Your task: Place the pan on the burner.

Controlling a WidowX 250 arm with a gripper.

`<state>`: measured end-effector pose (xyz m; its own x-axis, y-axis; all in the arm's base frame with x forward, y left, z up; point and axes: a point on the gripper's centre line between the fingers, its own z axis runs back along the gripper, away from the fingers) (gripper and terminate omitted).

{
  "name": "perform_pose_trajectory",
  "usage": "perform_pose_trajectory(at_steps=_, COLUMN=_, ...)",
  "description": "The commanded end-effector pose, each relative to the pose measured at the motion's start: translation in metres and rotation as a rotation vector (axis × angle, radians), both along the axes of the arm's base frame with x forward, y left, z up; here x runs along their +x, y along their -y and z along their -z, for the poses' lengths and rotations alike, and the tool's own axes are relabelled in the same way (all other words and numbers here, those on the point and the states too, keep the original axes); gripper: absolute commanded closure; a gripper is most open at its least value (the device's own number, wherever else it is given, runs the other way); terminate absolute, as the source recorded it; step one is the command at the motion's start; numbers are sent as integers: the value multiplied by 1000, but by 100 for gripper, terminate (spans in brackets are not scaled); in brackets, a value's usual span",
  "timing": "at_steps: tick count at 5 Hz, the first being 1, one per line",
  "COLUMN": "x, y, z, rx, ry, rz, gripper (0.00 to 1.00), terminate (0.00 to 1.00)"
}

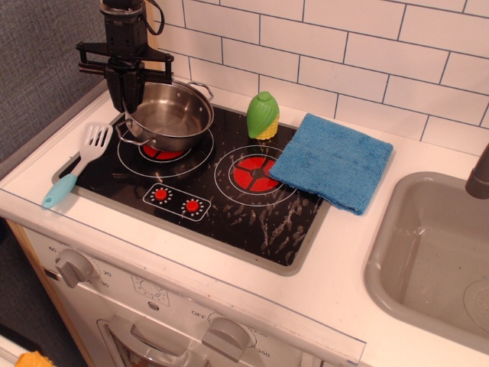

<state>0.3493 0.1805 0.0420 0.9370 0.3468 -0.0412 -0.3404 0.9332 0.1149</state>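
The shiny steel pan (170, 115) hangs over the back part of the left burner (163, 153), whose red segments show just under the pan's front edge within white rings. My gripper (130, 98) comes down from above and is shut on the pan's left rim. The pan looks held slightly above the glass and a little tilted. One wire loop handle points to the front left, the other to the back right. The pan's underside and most of the burner are hidden.
A white spatula with a blue handle (76, 164) lies at the cooktop's left edge. A green-and-yellow corn toy (263, 115) stands behind the scuffed right burner (252, 174). A blue cloth (332, 160) lies to the right, and the sink (382, 252) beyond it. Tiled wall behind.
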Motion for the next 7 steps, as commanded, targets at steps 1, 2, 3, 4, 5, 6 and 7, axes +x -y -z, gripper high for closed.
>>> perform_pose_trajectory(at_steps=1, x=6, y=8, z=-1, rx=12, ry=79, rz=-2, gripper=0, terminate=0)
perform_pose_trajectory(at_steps=2, x=15, y=13, z=-16, rx=23, ry=114, rz=53, gripper=0, terminate=0)
perform_pose_trajectory(at_steps=3, x=24, y=19, z=-39, rx=30, ry=166, rz=117, gripper=0, terminate=0)
perform_pose_trajectory(at_steps=4, x=26, y=31, z=-62, rx=28, ry=206, rz=198, gripper=0, terminate=0)
perform_pose_trajectory(at_steps=5, x=25, y=42, z=-68, rx=-4, ry=229, rz=280, gripper=0, terminate=0)
perform_pose_trajectory(at_steps=6, x=25, y=52, z=-67, rx=-10, ry=211, rz=340, gripper=0, terminate=0)
perform_pose_trajectory(at_steps=7, x=25, y=52, z=-67, rx=-10, ry=211, rz=340, gripper=0, terminate=0)
